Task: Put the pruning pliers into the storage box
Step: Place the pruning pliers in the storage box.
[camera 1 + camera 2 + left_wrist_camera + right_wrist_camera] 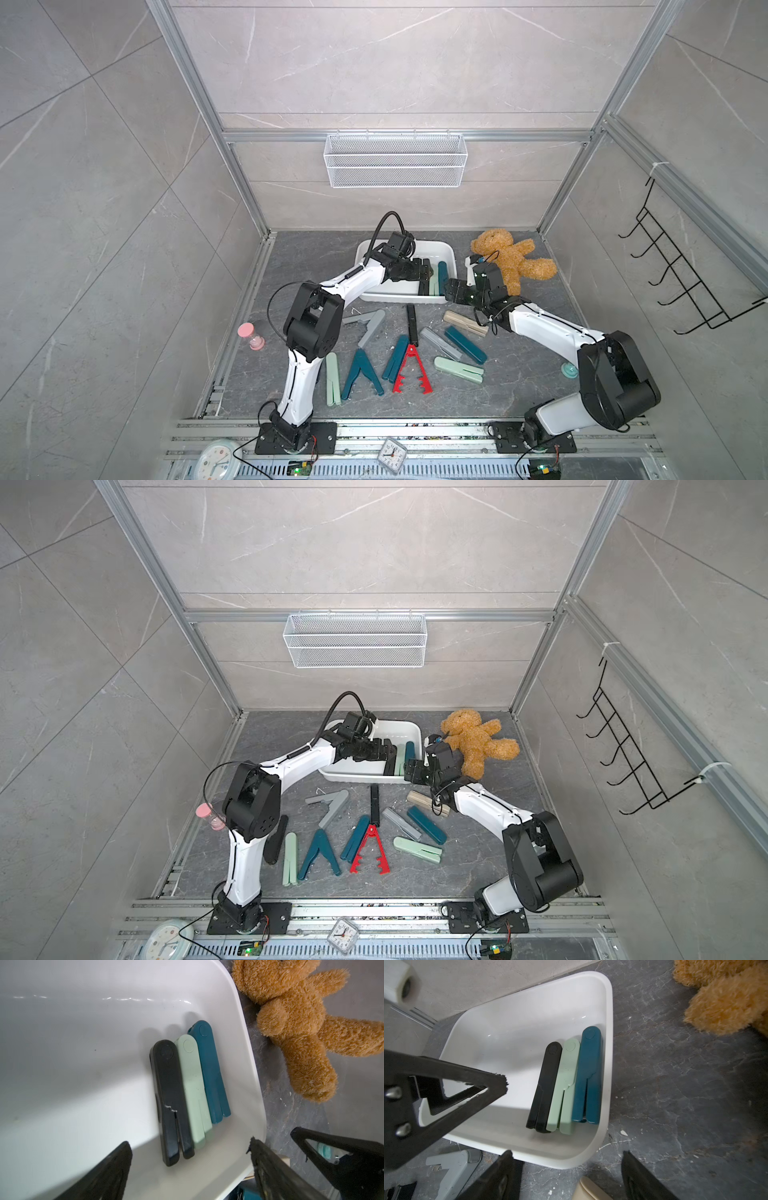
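Dark, veined stone floor (pixel 519 374) is carrying loose, smooth plastic pruning pliers (pixel 411 370) nearby. Beyond, the right gripper (pixel 566 1153) is hovering spread and empty at the near right corner of the glossy, round-cornered white storage box (pixel 512 1028). The left gripper (pixel 189 1141) is hanging wide and empty over three straight tools lying side by side at the box's right end: black pair (pixel 170 1101), mint pair (pixel 193 1088), teal pair (pixel 209 1068).

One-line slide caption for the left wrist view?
Left gripper, jaws open, over the storage box; black pliers, mint pliers and teal pliers lie side by side inside, teddy bear outside.
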Controlling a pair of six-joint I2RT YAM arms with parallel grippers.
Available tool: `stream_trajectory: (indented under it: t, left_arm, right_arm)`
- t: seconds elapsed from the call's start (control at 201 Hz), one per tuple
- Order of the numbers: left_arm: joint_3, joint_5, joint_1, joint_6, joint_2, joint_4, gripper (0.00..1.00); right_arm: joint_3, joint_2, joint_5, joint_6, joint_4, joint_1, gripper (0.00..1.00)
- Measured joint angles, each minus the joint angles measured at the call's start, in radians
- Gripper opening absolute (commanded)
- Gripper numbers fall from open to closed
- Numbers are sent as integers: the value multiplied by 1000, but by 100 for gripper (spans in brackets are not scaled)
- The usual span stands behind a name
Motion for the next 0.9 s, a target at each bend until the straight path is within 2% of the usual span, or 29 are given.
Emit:
stream_trajectory:
  t: [0.169, 0.378, 0.637, 0.896]
  left_arm:
    - [-123, -97, -7, 2, -126, 22, 100]
    - [-240, -208, -8, 2, -269, 40, 100]
    - [-314, -298, -8, 2, -337, 37, 100]
    - [-415, -340, -8, -7, -404, 27, 100]
  right_arm:
    - [-2, -2, 7, 0, 0, 0, 83]
    - [-17, -15, 14, -1, 0, -8, 83]
    - [-39, -27, 15, -2, 1, -10, 83]
    - [-52, -33, 14, -2, 0, -13, 83]
